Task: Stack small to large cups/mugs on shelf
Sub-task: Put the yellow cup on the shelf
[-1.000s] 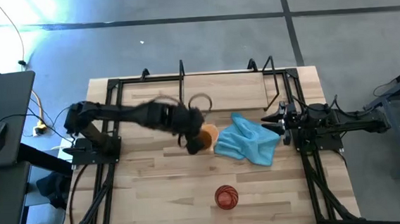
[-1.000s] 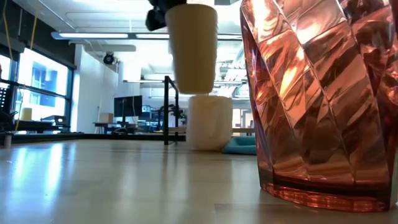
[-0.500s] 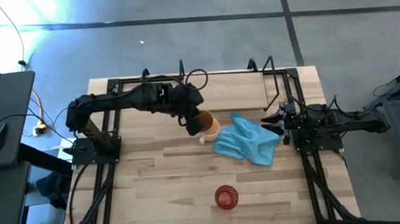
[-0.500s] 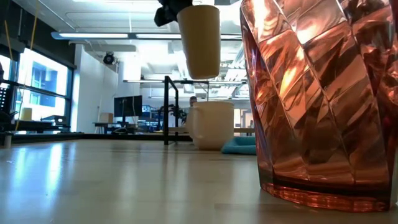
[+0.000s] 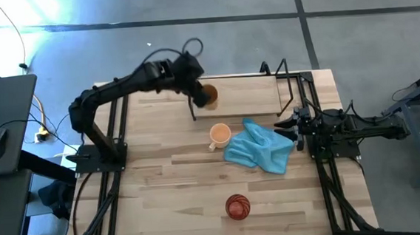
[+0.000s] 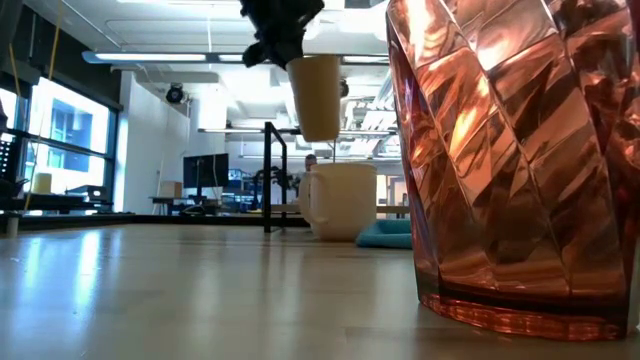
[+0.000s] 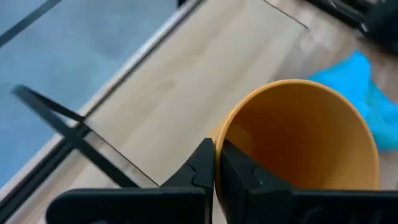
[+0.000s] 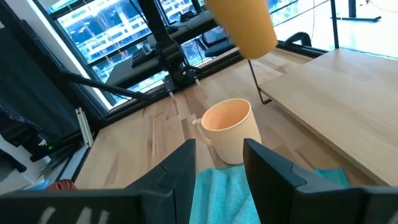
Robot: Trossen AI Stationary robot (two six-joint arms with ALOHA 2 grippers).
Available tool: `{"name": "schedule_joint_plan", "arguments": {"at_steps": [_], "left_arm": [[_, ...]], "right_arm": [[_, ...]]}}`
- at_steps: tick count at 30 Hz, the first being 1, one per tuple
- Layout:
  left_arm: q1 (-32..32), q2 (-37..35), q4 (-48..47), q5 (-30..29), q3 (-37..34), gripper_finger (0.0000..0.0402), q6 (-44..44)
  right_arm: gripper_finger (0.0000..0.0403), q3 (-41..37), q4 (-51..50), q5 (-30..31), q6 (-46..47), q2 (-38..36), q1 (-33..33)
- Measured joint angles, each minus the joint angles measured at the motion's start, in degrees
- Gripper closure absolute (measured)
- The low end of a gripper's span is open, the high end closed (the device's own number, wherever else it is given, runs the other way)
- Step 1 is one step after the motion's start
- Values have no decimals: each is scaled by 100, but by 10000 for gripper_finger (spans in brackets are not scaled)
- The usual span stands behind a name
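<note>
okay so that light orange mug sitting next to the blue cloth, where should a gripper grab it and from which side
The light orange mug stands upright and open beside the blue cloth. Probably pinch its rim from above, on the side away from the cloth, one finger inside, clear of the handle.

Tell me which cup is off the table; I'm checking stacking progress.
The mustard cup: the left gripper holds it in the air by its rim. The orange mug and red cup stand on the table.
</note>
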Motion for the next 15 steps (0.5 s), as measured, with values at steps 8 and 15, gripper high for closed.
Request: {"name": "schedule_joint_plan", "arguments": {"at_steps": [8,15], "left_arm": [[579,0,380,501,0,401,-123],[638,49,694,547,11,401,73]], "right_arm": [[277,0,0,121,43,2,0],[277,0,0,305,27,2,-1]]}}
